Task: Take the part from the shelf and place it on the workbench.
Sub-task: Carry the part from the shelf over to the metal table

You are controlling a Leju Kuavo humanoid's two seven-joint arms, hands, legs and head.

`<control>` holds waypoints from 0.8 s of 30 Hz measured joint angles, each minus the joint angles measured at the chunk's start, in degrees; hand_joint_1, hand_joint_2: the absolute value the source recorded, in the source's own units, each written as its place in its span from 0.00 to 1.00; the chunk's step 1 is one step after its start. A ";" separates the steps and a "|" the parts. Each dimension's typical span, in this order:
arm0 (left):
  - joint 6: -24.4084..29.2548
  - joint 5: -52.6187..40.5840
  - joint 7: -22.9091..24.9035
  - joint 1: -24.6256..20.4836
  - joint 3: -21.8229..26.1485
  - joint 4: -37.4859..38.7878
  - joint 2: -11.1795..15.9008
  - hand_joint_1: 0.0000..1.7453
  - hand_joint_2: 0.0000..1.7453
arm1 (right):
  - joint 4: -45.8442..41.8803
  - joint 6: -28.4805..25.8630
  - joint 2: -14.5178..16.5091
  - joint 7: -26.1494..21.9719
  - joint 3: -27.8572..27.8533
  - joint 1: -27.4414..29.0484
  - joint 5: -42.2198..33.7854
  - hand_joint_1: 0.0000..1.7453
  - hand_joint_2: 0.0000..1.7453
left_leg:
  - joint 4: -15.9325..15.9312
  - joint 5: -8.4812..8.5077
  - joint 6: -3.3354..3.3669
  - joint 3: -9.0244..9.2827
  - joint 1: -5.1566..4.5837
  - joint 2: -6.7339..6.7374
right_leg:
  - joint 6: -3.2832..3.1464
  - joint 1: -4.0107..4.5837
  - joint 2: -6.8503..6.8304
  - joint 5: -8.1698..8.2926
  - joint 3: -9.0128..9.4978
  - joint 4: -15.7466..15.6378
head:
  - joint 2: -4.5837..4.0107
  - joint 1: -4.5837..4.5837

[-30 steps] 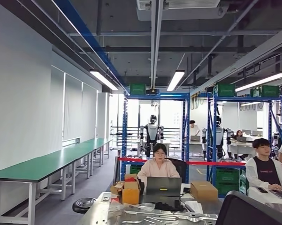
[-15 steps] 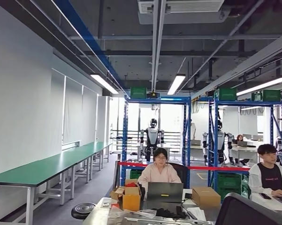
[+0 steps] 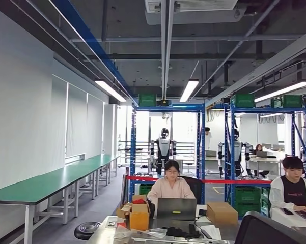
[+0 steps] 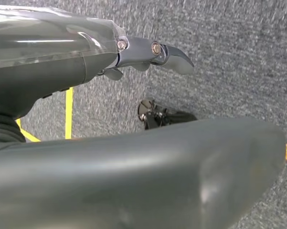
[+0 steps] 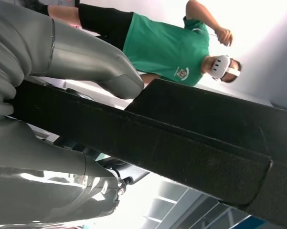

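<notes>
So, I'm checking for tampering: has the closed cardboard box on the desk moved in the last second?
No. The closed cardboard box keeps its place beside the laptop; the whole view shifted, so the camera moved.

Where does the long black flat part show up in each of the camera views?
Head view: the long black flat part is probably the dark slab in the lower right corner.
Left wrist view: not in it.
Right wrist view: it crosses the whole picture, gripped by the right hand.
Shared landmark: the grey carpet floor, in the head and left wrist views.
</notes>
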 joint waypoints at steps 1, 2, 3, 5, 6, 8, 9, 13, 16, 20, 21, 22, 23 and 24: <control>0.00 0.03 -0.01 -0.05 0.00 0.00 -0.01 0.00 1.00 | -0.02 0.02 -0.04 -0.01 -0.01 0.11 -0.03 1.00 1.00 | 0.73 -0.57 -0.24 -0.22 0.01 0.02 | -0.35 -0.12 -0.03 -0.02 0.24 -0.28 | -0.01 0.00; -0.01 0.07 -0.02 -0.10 0.00 0.00 -0.02 0.00 1.00 | -0.04 0.01 -0.05 -0.01 -0.02 0.20 -0.01 1.00 1.00 | 2.72 -1.71 -0.40 -1.10 0.02 0.02 | -0.68 -0.25 -0.10 -0.05 0.51 -0.56 | -0.01 0.00; 0.00 0.11 -0.03 -0.09 0.00 0.00 -0.03 0.00 1.00 | -0.04 -0.01 -0.05 -0.02 -0.02 0.31 0.05 1.00 1.00 | 5.91 -3.24 -0.50 -2.69 0.03 0.03 | -0.96 -0.28 -0.19 -0.17 0.74 -0.68 | -0.01 0.00; 0.02 0.21 -0.03 0.09 0.00 0.00 -0.05 0.00 1.00 | -0.03 -0.07 -0.07 -0.02 -0.03 0.62 0.32 1.00 1.00 | 13.81 -6.14 -0.66 -7.07 0.03 0.02 | -1.32 -0.20 -0.26 -0.56 1.10 -0.69 | -0.01 0.00; 0.04 0.27 -0.03 0.21 0.01 0.00 -0.05 0.00 1.00 | -0.03 -0.16 -0.07 -0.03 -0.03 0.82 0.53 1.00 1.00 | 16.18 -6.35 -0.70 -8.65 0.02 0.02 | -1.38 -0.16 -0.23 -0.79 1.37 -0.69 | -0.01 0.00; 0.08 0.33 -0.03 0.36 0.02 0.00 -0.04 0.00 1.00 | -0.03 -0.39 -0.08 -0.02 -0.03 1.25 0.99 1.00 1.00 | 14.29 -3.16 -0.56 -8.73 0.03 0.03 | -1.26 -0.14 -0.10 -1.44 2.29 -0.67 | -0.01 0.00; 0.09 0.37 -0.03 0.38 0.02 0.00 -0.04 0.00 1.00 | -0.03 -0.51 -0.09 -0.03 -0.04 1.42 1.23 1.00 1.00 | 10.59 -0.39 -0.39 -7.45 0.02 0.03 | -1.10 -0.14 -0.05 -1.86 2.87 -0.66 | -0.01 0.00; 0.31 0.64 0.14 0.40 0.07 -0.01 0.02 0.00 1.00 | -0.15 -0.53 -0.66 -0.15 -0.13 2.01 1.55 1.00 1.00 | 1.48 2.77 0.57 -3.68 -0.37 0.00 | 0.02 0.17 0.09 -3.09 3.90 -0.51 | -0.03 -0.01; 1.00 1.03 0.79 0.68 0.14 -0.02 0.05 0.00 1.00 | -0.50 -0.52 -1.61 -0.13 -0.53 2.75 1.43 1.00 1.00 | 0.86 2.43 1.39 -3.24 -0.20 -0.03 | 0.96 0.01 0.01 -3.89 3.90 -0.02 | -0.02 0.00; 1.88 1.45 1.68 0.82 0.51 -0.02 0.19 0.00 1.00 | -0.98 -2.01 -2.83 0.45 -1.55 4.24 2.47 1.00 1.00 | 0.58 1.84 2.17 -2.45 0.10 0.00 | 2.00 -0.32 -0.10 -9.06 -2.69 12.27 | -0.01 0.00; 2.11 1.61 1.88 0.92 0.72 -0.02 0.19 0.00 1.00 | -1.03 -2.85 -2.97 0.83 -1.81 4.86 3.07 1.00 1.00 | 0.58 1.58 2.21 -2.16 0.10 -0.01 | 2.12 -0.38 -0.10 -9.52 -4.63 15.21 | -0.01 0.00; 2.28 1.78 2.00 1.06 0.92 -0.02 0.18 0.00 1.00 | -1.11 -3.77 -3.03 1.24 -2.08 5.46 3.73 1.00 1.00 | 0.58 1.27 2.20 -1.76 0.10 -0.02 | 2.17 -0.41 -0.11 -8.84 -5.66 16.20 | -0.01 0.00; 2.42 1.91 2.06 1.20 1.11 -0.02 0.16 0.00 1.00 | -1.28 -4.67 -3.04 1.58 -2.35 5.96 4.40 1.00 1.00 | 0.58 0.93 2.14 -1.26 0.11 -0.05 | 2.14 -0.41 -0.11 -6.94 -5.52 14.71 | -0.02 0.00; 2.52 2.02 2.08 1.30 1.28 -0.02 0.15 0.00 1.00 | -1.53 -5.39 -3.04 1.80 -2.57 6.31 4.96 1.00 1.00 | 0.57 0.54 2.04 -0.68 0.10 -0.08 | 2.03 -0.40 -0.11 -4.25 -4.48 11.36 | -0.01 0.00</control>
